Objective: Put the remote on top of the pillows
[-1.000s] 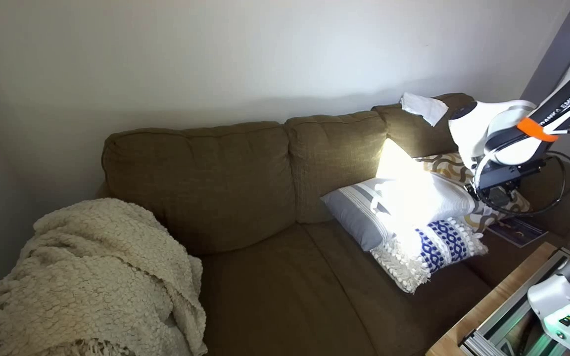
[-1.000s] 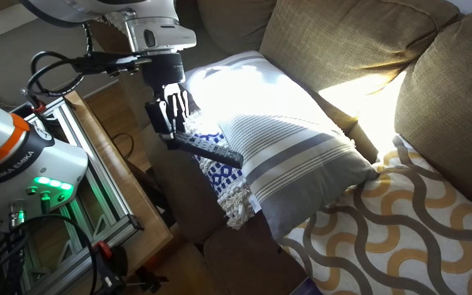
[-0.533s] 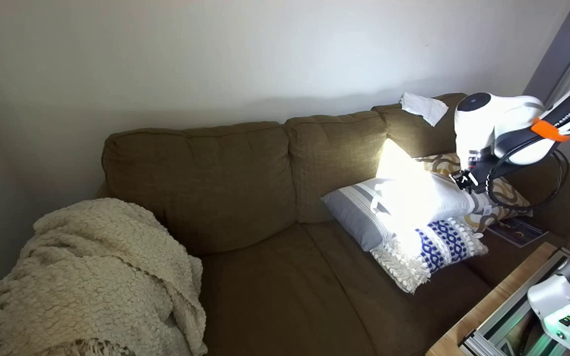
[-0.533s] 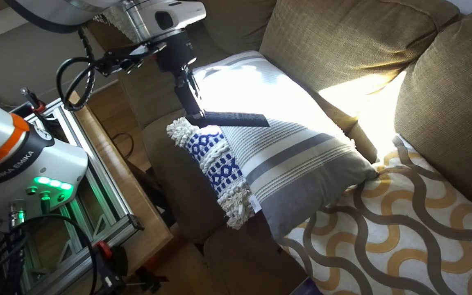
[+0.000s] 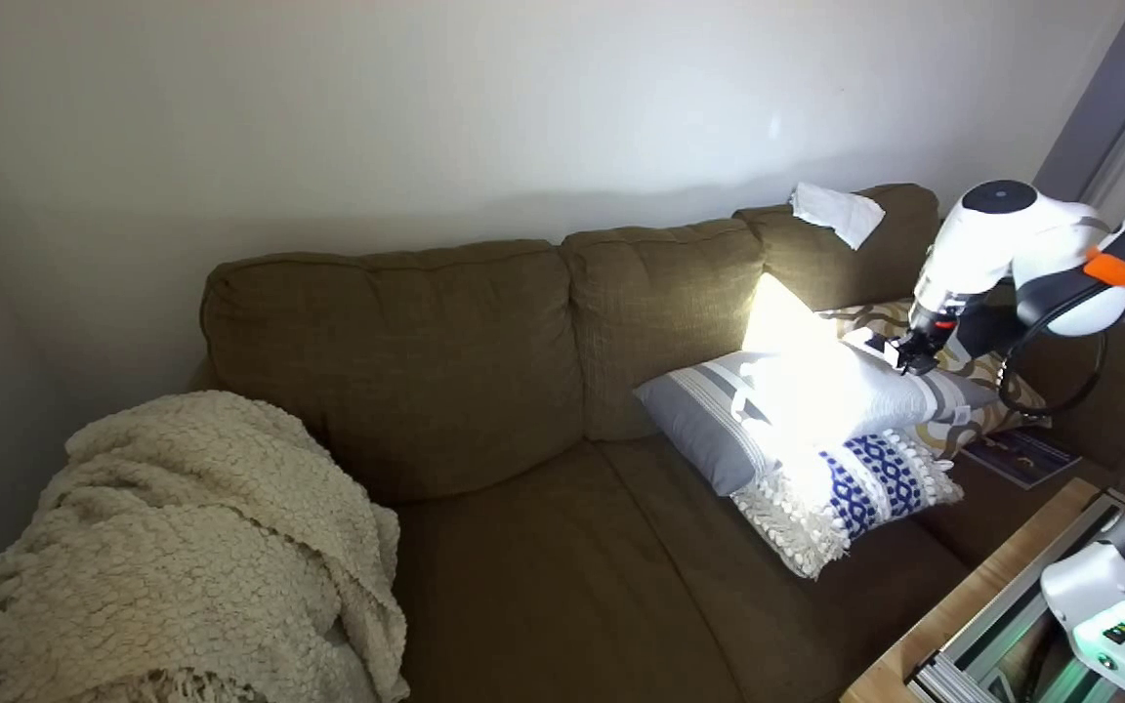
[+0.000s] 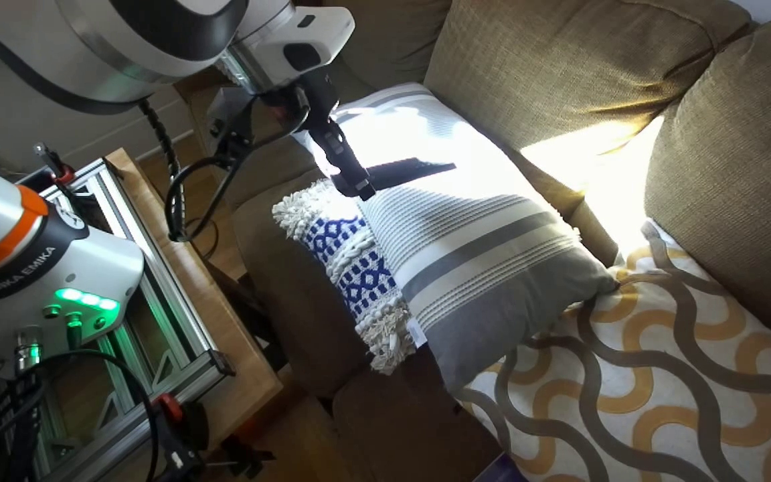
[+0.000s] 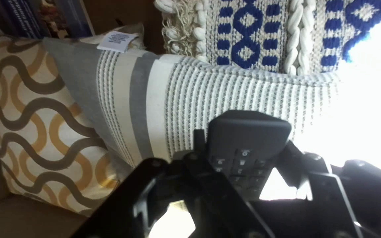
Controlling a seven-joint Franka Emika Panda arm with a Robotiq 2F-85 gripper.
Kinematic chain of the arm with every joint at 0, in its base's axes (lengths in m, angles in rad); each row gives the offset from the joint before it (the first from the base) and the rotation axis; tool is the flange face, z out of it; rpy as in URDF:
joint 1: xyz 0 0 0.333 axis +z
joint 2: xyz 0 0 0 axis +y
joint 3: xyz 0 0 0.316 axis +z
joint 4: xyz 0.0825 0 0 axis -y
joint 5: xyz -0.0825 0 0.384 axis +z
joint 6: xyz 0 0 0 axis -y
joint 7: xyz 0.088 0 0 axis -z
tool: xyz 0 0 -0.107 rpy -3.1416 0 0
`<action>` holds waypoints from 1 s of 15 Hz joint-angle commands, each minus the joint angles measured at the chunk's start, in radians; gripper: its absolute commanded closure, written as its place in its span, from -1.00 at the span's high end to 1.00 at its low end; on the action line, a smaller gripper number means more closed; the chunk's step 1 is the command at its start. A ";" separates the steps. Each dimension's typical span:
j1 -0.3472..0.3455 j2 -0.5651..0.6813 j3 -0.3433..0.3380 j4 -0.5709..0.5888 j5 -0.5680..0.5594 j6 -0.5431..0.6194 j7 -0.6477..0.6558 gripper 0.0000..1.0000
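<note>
A black, oblong plastic remote (image 7: 248, 137) is over a white-and-grey striped woven pillow (image 6: 466, 237); the jaws of the black two-fingered gripper (image 7: 245, 147) clasp its sides near one end. Pickup looks done; setting down and letting go remain. Whether remote and pillow touch is unclear. The remote's long axis roughly follows the stripes, far end toward the brown fabric sofa back (image 6: 579, 73).

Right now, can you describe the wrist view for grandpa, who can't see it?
The gripper holds a dark remote over a striped pillow. A blue-patterned pillow shows at top, a wavy-patterned pillow at left, bright glare at right.
</note>
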 commanded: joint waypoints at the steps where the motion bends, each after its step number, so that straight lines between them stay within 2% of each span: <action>1: -0.051 0.052 -0.050 -0.001 -0.022 0.141 -0.080 -0.48; 9: -0.103 0.149 -0.085 0.058 0.009 0.291 -0.212 -0.48; 15: -0.162 0.269 -0.051 0.128 0.059 0.410 -0.257 -0.48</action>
